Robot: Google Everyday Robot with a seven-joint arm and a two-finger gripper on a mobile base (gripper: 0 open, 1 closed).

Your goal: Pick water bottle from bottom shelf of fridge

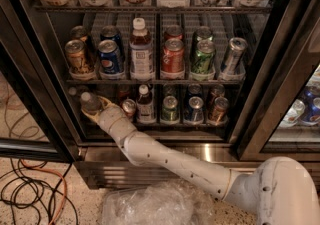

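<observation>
The water bottle (90,102), small and clear with a clear cap, is at the front left of the bottom shelf (165,125) of the fridge (260,84). It leans slightly to the left. My gripper (96,108) reaches in from the lower right on a white arm. Its tan fingers (104,102) sit on either side of the bottle's body and are closed on it. The lower part of the bottle is hidden behind the gripper.
A white-capped dark-drink bottle (145,104) and several small cans (170,109) stand in a row just right of the gripper. The rack above holds taller cans (172,58). A crumpled clear plastic bag (155,204) and cables (30,194) lie on the floor.
</observation>
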